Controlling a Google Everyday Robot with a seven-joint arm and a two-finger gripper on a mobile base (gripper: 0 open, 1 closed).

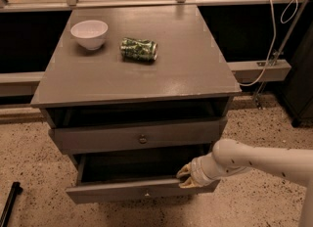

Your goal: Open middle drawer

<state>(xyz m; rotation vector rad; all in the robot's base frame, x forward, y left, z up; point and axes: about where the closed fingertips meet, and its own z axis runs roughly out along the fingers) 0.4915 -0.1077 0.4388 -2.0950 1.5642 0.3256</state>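
Observation:
The middle drawer is a grey front with a small round knob. It stands pulled out below the upper drawer, and its dark shallow box shows. My gripper is at the right part of this drawer's front. Its beige fingers are open around the top edge of the front panel, one inside and one outside. My white arm comes in from the right. The upper drawer with its own knob also stands a little out from the cabinet.
On the grey cabinet top stand a white bowl and a crushed green can lying on its side. A white cable hangs at the right. A black rod lies on the speckled floor at the left.

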